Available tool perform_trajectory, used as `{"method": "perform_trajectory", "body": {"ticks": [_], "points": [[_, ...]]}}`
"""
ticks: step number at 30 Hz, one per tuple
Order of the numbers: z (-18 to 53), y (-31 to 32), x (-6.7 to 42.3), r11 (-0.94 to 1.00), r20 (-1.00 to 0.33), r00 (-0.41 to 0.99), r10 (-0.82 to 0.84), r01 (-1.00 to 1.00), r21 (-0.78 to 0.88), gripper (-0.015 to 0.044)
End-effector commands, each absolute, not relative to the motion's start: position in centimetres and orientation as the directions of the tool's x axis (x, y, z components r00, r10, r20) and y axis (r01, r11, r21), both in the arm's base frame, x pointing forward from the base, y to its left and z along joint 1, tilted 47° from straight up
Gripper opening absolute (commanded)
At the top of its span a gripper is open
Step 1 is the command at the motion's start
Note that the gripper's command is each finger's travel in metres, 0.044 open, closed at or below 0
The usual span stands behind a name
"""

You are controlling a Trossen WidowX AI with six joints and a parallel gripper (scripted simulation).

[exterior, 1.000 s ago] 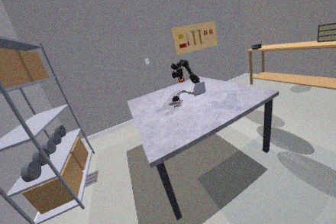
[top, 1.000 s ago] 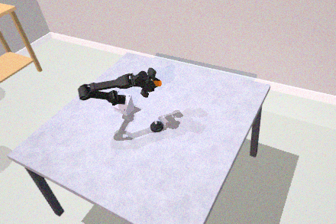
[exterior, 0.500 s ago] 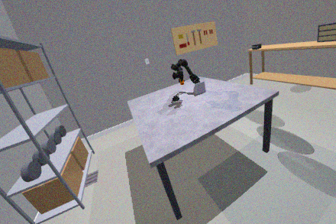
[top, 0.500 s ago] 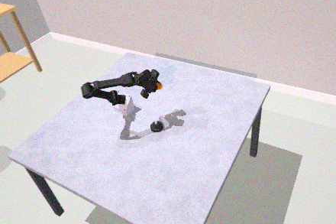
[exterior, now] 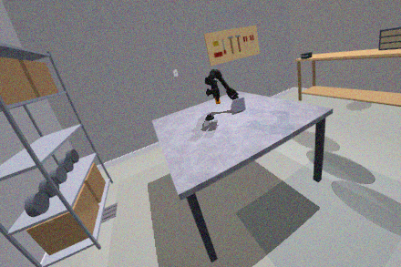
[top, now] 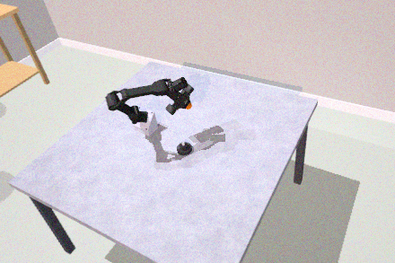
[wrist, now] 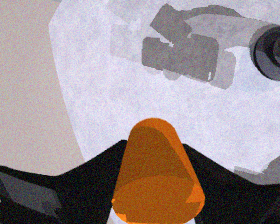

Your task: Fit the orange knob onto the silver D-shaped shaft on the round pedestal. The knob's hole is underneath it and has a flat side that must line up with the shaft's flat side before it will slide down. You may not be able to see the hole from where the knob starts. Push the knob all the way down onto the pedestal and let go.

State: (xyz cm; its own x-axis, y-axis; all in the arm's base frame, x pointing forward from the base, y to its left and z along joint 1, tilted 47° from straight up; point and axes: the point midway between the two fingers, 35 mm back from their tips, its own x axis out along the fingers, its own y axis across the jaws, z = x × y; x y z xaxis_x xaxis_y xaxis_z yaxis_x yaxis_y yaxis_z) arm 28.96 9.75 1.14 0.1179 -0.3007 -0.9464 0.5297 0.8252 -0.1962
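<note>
My gripper (top: 185,104) (exterior: 217,99) (wrist: 153,147) is shut on the orange knob (top: 188,105) (exterior: 218,101) (wrist: 156,172) and holds it in the air, well above the table. In the wrist view the knob is a tapered orange cylinder between the two black fingers; its hole does not show. The dark round pedestal (top: 184,148) (exterior: 209,118) (wrist: 270,50) stands on the table (top: 251,135) below and in front of the gripper, at the right edge of the wrist view. Its silver shaft is too small to make out.
The arm's base (top: 149,123) (exterior: 238,104) stands on the table left of the pedestal. The table's edges show in the wrist view, with floor beyond. A metal shelf rack (exterior: 41,165) and a wooden bench (exterior: 360,56) stand well away from the table.
</note>
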Motion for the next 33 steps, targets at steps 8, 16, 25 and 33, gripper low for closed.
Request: {"method": "perform_trajectory", "body": {"ticks": [8,16,25,33], "points": [[-0.3,9.1,29.2,0.740,-0.884,0.008,-0.468,0.550,-0.388,0.0000],[-1.4,8.5,29.2,0.661,-0.817,-0.075,-0.572,0.547,-0.513,0.0000],[-2.5,7.9,29.3,0.572,-0.732,-0.146,-0.666,0.529,-0.626,0.0000],[-5.5,5.4,29.3,0.566,-0.725,-0.149,-0.672,0.529,-0.632,0.0000]]}}
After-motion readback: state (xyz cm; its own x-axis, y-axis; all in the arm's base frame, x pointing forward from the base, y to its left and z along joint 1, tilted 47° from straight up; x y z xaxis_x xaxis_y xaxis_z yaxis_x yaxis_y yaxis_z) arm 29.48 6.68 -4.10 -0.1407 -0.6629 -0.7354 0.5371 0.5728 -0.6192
